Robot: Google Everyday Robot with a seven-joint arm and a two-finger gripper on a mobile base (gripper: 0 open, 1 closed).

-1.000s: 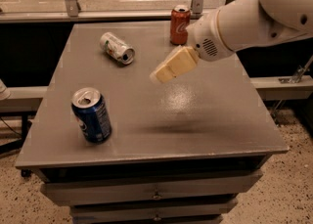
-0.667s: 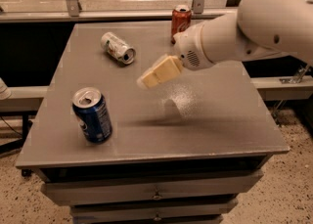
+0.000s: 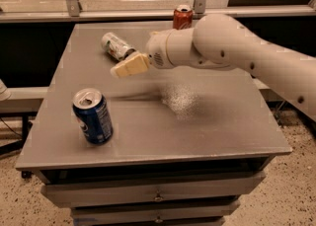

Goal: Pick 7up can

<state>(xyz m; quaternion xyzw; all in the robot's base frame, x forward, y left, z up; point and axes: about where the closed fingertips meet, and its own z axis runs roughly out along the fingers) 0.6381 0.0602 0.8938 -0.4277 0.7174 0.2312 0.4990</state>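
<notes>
The 7up can [image 3: 116,46] is whitish-silver with green markings. It lies on its side at the back left of the grey table [image 3: 217,121]. My gripper [image 3: 117,70] hangs above the table just in front of the can, its cream tip pointing left, a short gap from the can. My white arm [image 3: 222,47] reaches in from the right.
A dark blue can [image 3: 93,116] stands upright at the front left of the table. A red cola can [image 3: 182,17] stands at the back edge, behind my arm. A rail and glass panels run behind the table. Drawers sit below the table top.
My gripper and arm have moved left across the table, toward the lying 7up can. The cans have not moved.
</notes>
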